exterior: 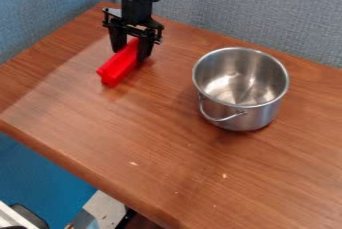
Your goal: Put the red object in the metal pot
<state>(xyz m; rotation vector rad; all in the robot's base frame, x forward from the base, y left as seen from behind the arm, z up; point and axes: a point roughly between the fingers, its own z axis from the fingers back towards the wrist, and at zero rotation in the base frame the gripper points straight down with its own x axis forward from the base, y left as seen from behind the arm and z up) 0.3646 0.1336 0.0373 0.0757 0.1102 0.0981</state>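
Note:
The red object (116,69) is a long red bar at the back left of the wooden table, its far end raised between the fingers of my gripper (131,51). The black gripper hangs straight down from the arm and is shut on that upper end, while the bar's near end slants down toward the tabletop. Well to the right stands the metal pot (249,113), shiny, upright and with nothing inside, its thin wire handle hanging at the front. A wide stretch of bare table lies between gripper and pot.
The brown wooden table (120,138) has its front edge running diagonally from left to bottom right, with a drop to the floor beyond. A blue-grey wall closes the back, just behind the arm.

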